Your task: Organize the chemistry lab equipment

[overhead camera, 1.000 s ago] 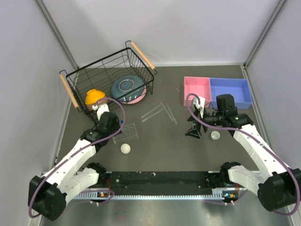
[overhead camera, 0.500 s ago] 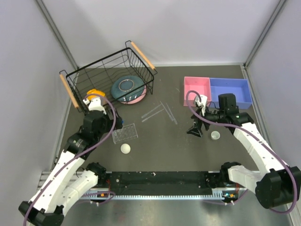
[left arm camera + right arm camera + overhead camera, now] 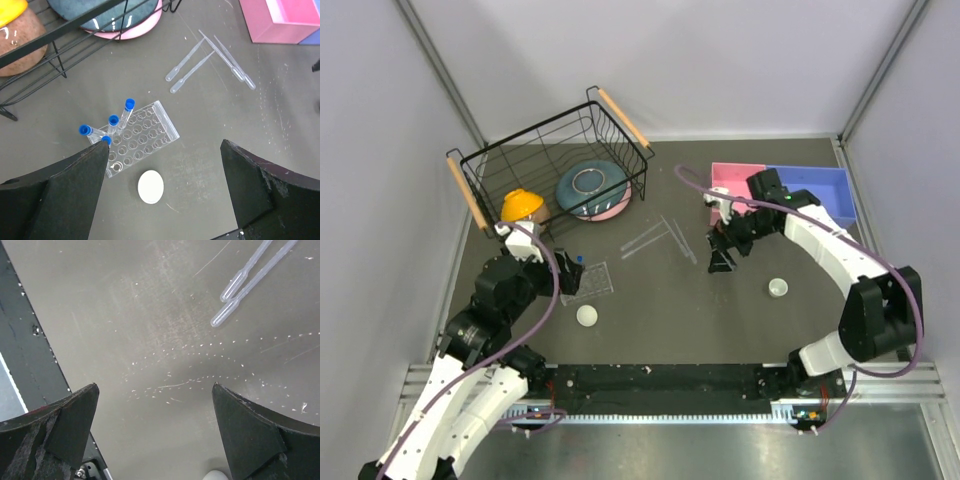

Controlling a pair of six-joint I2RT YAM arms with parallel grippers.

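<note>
Right now the clear tube rack (image 3: 142, 135) lies flat on the table (image 3: 225, 115), left of the middle in the left wrist view. A few small tubes with blue caps (image 3: 129, 104) lean at its upper left corner. I cannot tell if they stand in holes or just rest on it. One white cup (image 3: 150, 186) sits just below the rack. The other white cup (image 3: 778, 288) is well apart, at the right of the top view. The thin clear rods (image 3: 239, 75) lie loose higher up, between the black basket (image 3: 623, 120) and the pink bin (image 3: 270, 30).

The left gripper (image 3: 164, 146) hangs over the rack, fingers spread wide, with nothing in them. The right gripper (image 3: 154, 387) is wide and empty too, above bare table. Two rod ends show in the upper right of its view.

I think this is a reaching step, since nothing is held. The right arm looks best placed for the rods. It needs to move over one, turn its fingers across it, go low and pinch softly, because the rods are thin and lie flat. The left arm could take a tube near its cap and stand it in a hole.
</note>
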